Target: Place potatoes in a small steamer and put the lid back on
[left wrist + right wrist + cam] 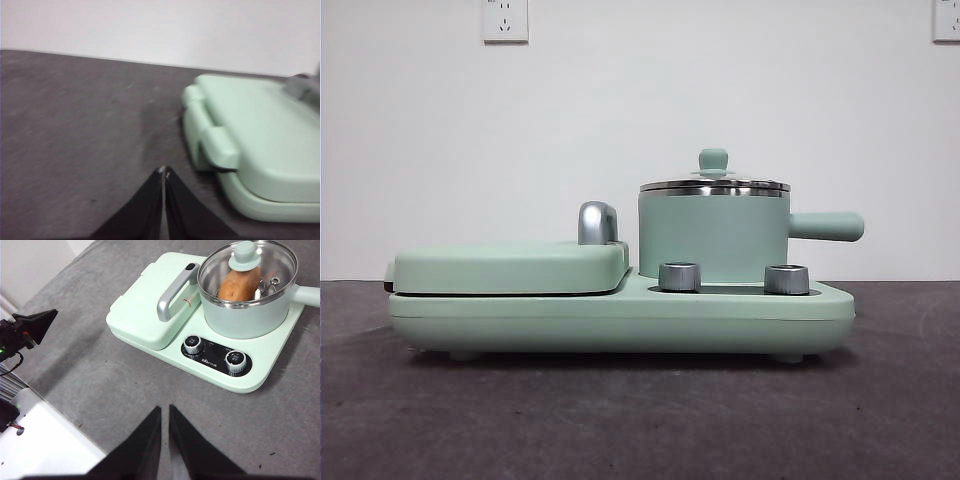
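The small mint-green steamer (713,237) stands on the right of the appliance base, its handle pointing right; it also shows in the right wrist view (250,315). The clear glass lid (714,184) with its green knob sits on the steamer (246,262). The orange-brown potato (238,284) lies inside, seen through the lid. My left gripper (164,171) is shut and empty, low over the table beside the appliance's end. My right gripper (165,409) is shut and empty, held high above the table in front of the appliance. Neither gripper shows in the front view.
The flat mint-green griddle cover (510,266) with a chrome handle (597,222) takes the left of the base (620,320). Two steel dials (679,276) sit on the front. The left arm's gripper (30,327) shows at the table's edge in the right wrist view.
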Motion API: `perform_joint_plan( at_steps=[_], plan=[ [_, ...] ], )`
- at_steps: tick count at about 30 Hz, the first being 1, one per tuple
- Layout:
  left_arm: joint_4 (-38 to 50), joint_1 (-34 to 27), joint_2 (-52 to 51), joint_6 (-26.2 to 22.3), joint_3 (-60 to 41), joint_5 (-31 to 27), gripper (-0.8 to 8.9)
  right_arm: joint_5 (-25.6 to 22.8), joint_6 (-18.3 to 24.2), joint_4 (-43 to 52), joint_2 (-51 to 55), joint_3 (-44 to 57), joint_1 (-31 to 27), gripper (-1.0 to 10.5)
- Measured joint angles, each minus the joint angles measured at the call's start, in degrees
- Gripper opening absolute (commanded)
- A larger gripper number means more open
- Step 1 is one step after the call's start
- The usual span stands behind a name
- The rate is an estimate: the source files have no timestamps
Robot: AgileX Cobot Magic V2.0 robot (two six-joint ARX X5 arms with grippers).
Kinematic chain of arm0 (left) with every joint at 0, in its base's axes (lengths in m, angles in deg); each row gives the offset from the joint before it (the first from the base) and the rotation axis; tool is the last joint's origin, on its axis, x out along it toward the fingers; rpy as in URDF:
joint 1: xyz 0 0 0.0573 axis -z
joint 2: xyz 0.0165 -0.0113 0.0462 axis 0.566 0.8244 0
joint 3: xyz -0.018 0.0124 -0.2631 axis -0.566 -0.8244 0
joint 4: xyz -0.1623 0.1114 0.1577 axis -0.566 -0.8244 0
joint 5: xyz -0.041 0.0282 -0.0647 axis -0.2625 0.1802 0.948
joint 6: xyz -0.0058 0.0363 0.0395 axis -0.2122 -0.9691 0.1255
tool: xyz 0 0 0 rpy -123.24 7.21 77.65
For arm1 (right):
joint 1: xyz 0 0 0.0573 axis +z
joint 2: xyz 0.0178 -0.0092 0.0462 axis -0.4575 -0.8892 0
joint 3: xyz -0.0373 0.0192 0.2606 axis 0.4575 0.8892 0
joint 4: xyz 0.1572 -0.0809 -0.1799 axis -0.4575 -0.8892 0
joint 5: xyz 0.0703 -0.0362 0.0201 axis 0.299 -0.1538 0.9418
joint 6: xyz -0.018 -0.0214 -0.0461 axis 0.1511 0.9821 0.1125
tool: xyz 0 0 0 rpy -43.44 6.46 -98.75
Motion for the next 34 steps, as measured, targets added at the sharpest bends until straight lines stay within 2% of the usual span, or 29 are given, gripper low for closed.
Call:
perform_joint_plan(
  at_steps=[7,30,34],
  plan=[
    [-3.48,-0.74,-0.81,-0.76,0.00,-1.92,0.06,0.00,0.00,0.22,0.00,0.00,0.00,0.2],
    [-3.54,-0.76,-0.79,-1.51,0.00,-1.92,0.06,0.00,0.00,0.39,0.00,0.00,0.00,0.2],
    [-3.54,-0.76,-0.79,-1.49,0.00,-1.92,0.06,-1.73,0.76,0.42,0.42,0.00,-1.09,0.2]
  ],
)
